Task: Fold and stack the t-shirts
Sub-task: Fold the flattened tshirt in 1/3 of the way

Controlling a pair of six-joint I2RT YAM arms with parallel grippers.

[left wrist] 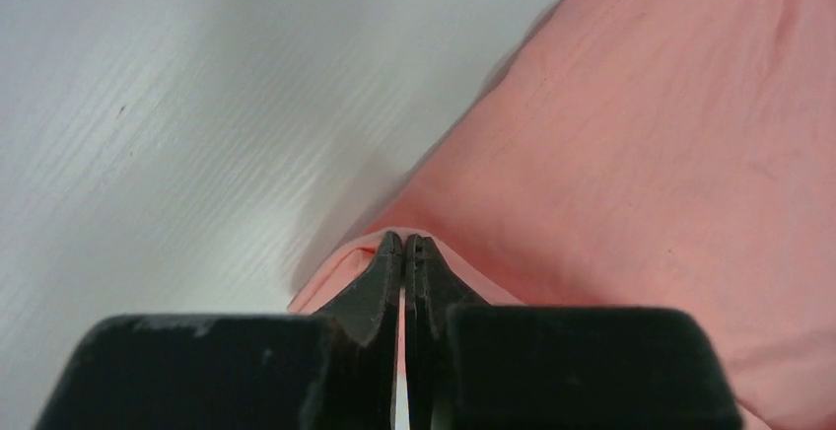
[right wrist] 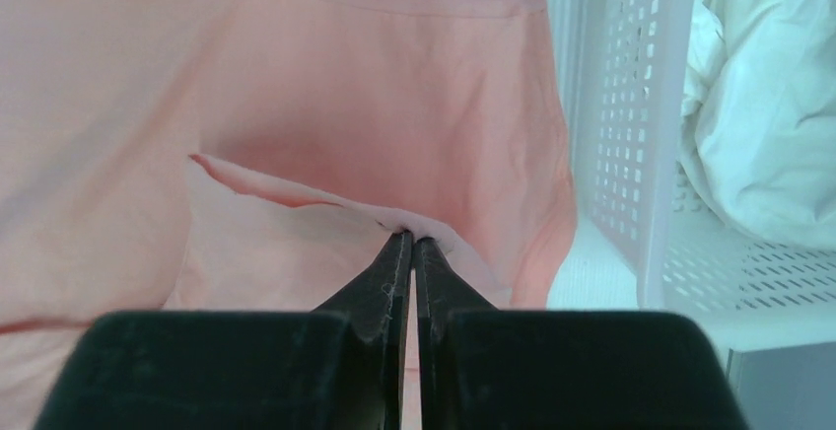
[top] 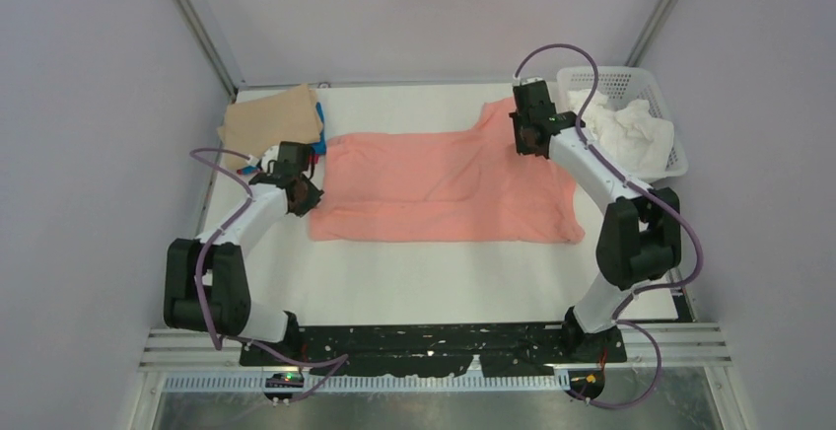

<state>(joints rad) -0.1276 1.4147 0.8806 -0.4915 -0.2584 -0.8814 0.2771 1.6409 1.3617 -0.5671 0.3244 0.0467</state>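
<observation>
Status: my left gripper (left wrist: 406, 243) clenched on salmon-pink t-shirt (top: 444, 185) edge; right gripper (right wrist: 412, 241) clenched on another edge near white lattice basket (right wrist: 631, 105).

Lab cell: grey panels (top: 89, 105), aluminium posts (top: 197, 26).

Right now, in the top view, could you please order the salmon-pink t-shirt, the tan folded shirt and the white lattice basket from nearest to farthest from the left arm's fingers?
1. Salmon-pink cotton t-shirt: its left edge is pinched in the left arm's fingers.
2. Tan folded shirt: just beyond, far-left corner.
3. White plastic lattice basket: far-right corner.
</observation>
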